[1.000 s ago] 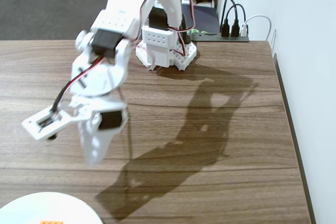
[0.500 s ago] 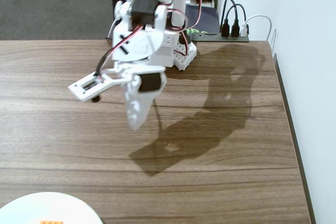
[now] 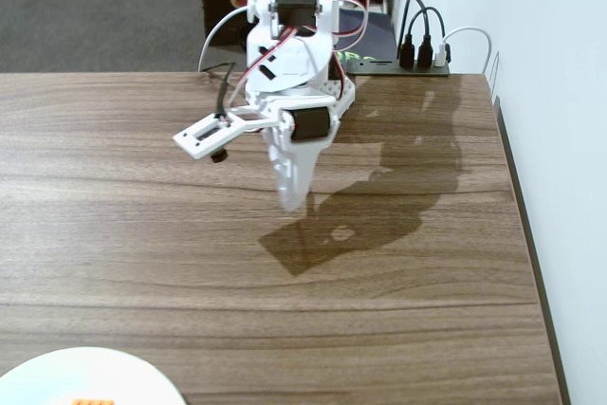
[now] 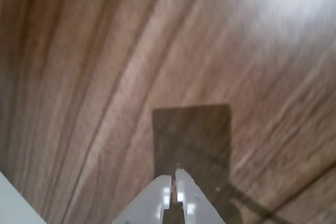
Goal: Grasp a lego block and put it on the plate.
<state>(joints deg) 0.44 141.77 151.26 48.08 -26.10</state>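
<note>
The orange lego block [image 3: 93, 401] lies on the white plate [image 3: 57, 375], both cut off by the bottom left edge of the fixed view. My white gripper [image 3: 292, 204] hangs above the middle of the wooden table, far up and right of the plate, pointing down. In the wrist view the gripper [image 4: 174, 174] is shut, its two fingers almost touching with nothing between them, over bare wood and its own dark shadow. A sliver of the white wall shows at the wrist view's bottom left corner. The block is out of the wrist view.
The arm's white base [image 3: 313, 101] stands at the table's back edge. A black power strip [image 3: 408, 62] with plugs and cables sits behind it on the right. A white wall [image 3: 560, 139] runs along the table's right edge.
The arm has swung up and to the right, away from the plate, and drawn back toward its base. The block has stayed on the plate.
</note>
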